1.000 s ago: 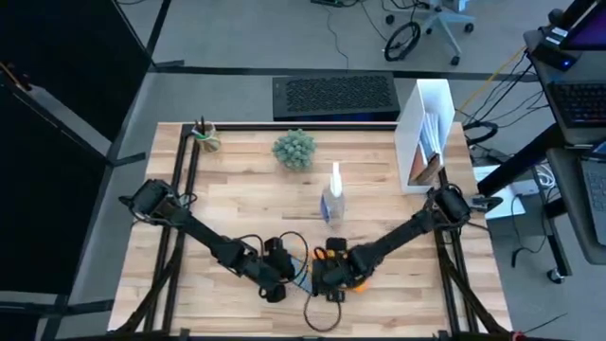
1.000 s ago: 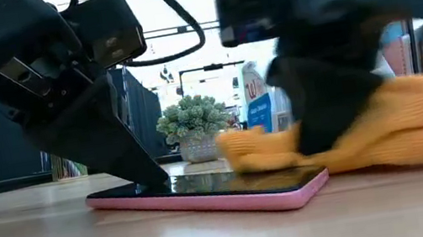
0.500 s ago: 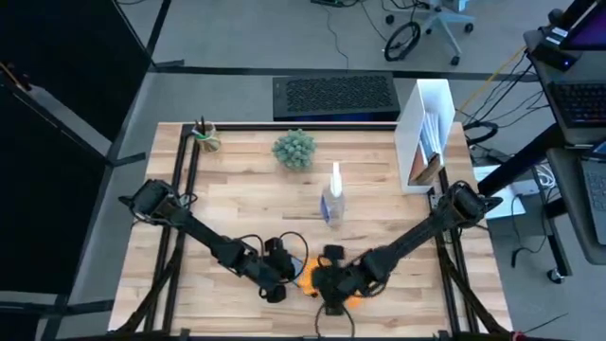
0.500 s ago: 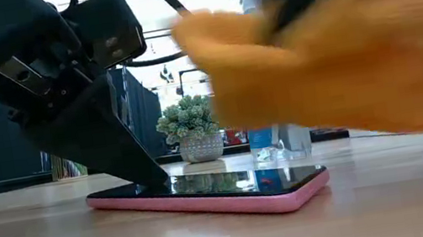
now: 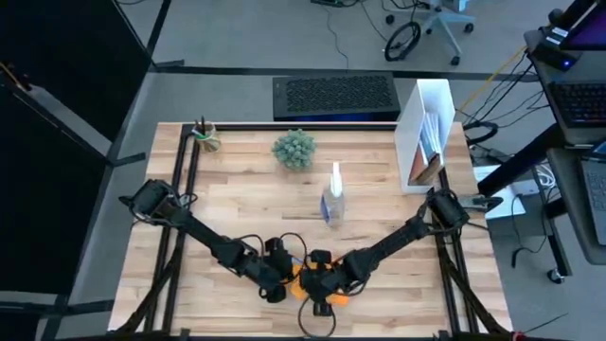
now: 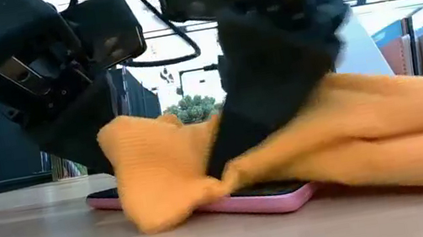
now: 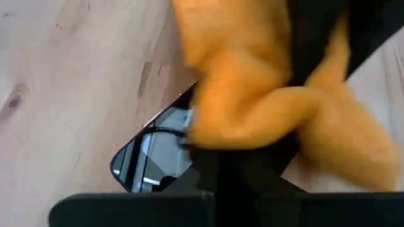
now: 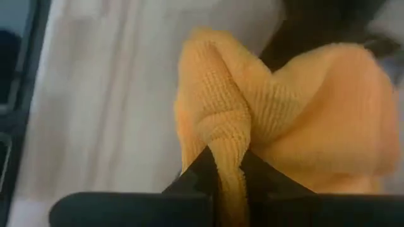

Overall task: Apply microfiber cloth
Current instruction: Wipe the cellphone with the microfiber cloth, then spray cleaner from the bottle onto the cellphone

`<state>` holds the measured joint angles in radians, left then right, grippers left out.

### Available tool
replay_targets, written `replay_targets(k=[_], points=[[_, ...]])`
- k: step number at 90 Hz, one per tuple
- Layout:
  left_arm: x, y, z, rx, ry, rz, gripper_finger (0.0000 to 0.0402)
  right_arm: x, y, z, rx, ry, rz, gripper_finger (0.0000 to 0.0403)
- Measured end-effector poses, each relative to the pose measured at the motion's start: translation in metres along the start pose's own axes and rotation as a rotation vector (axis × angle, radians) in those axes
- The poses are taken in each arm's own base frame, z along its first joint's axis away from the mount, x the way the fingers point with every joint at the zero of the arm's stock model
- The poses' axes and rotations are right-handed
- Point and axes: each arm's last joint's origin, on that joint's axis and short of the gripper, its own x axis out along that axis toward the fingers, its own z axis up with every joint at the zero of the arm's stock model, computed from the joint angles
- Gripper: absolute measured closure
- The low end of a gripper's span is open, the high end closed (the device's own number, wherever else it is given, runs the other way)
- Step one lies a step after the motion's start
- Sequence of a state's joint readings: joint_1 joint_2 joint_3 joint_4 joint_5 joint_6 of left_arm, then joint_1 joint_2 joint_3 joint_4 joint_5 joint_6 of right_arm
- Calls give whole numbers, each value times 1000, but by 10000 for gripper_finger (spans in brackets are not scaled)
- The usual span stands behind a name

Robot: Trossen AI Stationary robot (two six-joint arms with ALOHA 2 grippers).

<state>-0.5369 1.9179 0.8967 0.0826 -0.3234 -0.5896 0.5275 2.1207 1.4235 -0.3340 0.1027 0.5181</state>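
The bright orange microfiber cloth (image 6: 343,144) lies draped over a black smartphone in a pink case (image 6: 271,198), which rests flat on the table near its front edge. My right gripper (image 6: 230,154) stands over the phone, shut on the cloth (image 8: 303,107). My left gripper (image 7: 211,167) is shut, its tip down on the phone's screen (image 7: 154,154) at the phone's left end. In the low view the cloth hides that tip. From above, the cloth (image 5: 308,282) shows between the two grippers. My left gripper presses its shut fingers (image 7: 218,183) down on the phone's screen near its left end (image 7: 183,148), slanting down from the table's left. The phone lies flat on the table. My right gripper pinches a bunched fold of the cloth (image 8: 222,135) between its two fingers, pointing down from above. The cloth spreads slack below the fingers, over the phone (image 6: 163,186) and onto the table at the right (image 6: 421,153).
A clear spray bottle (image 5: 332,199) stands behind the phone at mid table. A small potted plant (image 5: 294,149), a pen cup (image 5: 205,137) and a white file holder (image 5: 428,133) stand along the far edge. A keyboard (image 5: 333,95) lies beyond the table.
My right gripper has lifted the cloth off the table beside the phone, carried it a little toward the table's left, and come down with it on the phone. The cloth, earlier lying right of the screen, now covers most of the screen.
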Motion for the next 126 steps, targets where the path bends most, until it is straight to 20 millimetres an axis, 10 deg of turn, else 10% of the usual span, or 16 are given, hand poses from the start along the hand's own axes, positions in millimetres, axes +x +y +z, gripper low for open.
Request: replay_targets(k=[22, 50, 69, 80, 95, 126], points=[[0, 0, 0, -2, 0, -3, 402, -20, 30, -36, -34, 215, 20, 394], [-39, -10, 37, 46, -62, -68, 402, -100, 38, -80, 24, 338, -372, 385], [-71, -1, 43, 44, -14, -17, 402, -136, 37, -105, 322, 510, -485, 291], [-74, 1, 43, 41, -24, 5, 402, -149, 45, -93, 392, 324, -367, 224], [-58, 4, 39, 61, -24, 17, 402, -134, 42, -63, 274, -109, -416, 159], [-31, 20, 35, 93, 25, 110, 402, -30, 19, -36, 172, -33, -314, 162]])
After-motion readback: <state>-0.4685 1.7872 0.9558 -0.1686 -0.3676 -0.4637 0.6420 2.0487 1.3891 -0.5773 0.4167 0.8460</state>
